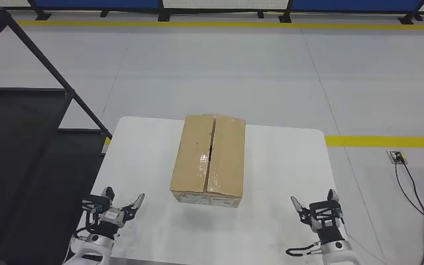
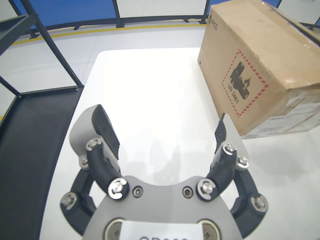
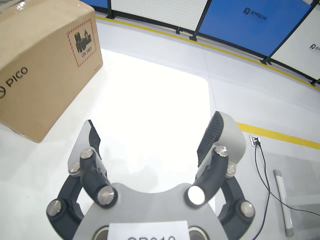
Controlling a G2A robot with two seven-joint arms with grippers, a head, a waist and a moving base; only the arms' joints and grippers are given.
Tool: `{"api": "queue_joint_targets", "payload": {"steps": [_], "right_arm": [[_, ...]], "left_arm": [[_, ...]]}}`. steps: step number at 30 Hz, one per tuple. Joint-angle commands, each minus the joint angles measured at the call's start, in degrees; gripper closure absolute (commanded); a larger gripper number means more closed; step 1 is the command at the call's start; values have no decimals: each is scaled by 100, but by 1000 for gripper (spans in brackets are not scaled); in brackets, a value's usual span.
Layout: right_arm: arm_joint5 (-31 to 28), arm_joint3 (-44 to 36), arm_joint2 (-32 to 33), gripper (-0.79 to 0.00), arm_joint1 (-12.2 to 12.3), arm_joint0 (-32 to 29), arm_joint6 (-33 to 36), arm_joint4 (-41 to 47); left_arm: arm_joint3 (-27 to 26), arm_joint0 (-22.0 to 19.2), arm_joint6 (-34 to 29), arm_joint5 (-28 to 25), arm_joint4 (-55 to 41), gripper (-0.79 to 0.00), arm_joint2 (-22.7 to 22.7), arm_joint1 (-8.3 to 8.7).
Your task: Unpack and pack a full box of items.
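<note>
A brown cardboard box stands in the middle of the white table, its top flaps closed along a centre seam. Its side with a red-bordered hazard label faces the left wrist view and another labelled side faces the right wrist view. My left gripper is open near the table's front left corner, apart from the box, with nothing between its fingers. Over the front right part of the table my right gripper is open and empty too.
A black metal shelf frame stands against the table's left edge. On the floor to the right lie a black cable and a grey bar. Bare tabletop lies on both sides of the box.
</note>
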Motion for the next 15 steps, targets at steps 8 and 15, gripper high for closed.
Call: {"api": "queue_joint_targets", "payload": {"steps": [8, 15], "right_arm": [[318, -175, -284, -785, -52, 197, 206, -284], [368, -176, -270, -785, -61, 211, 144, -227]], "left_arm": [[154, -215, -128, -353, -558, -785, 6, -14], [292, -246, 54, 102, -100, -785, 37, -25]]}}
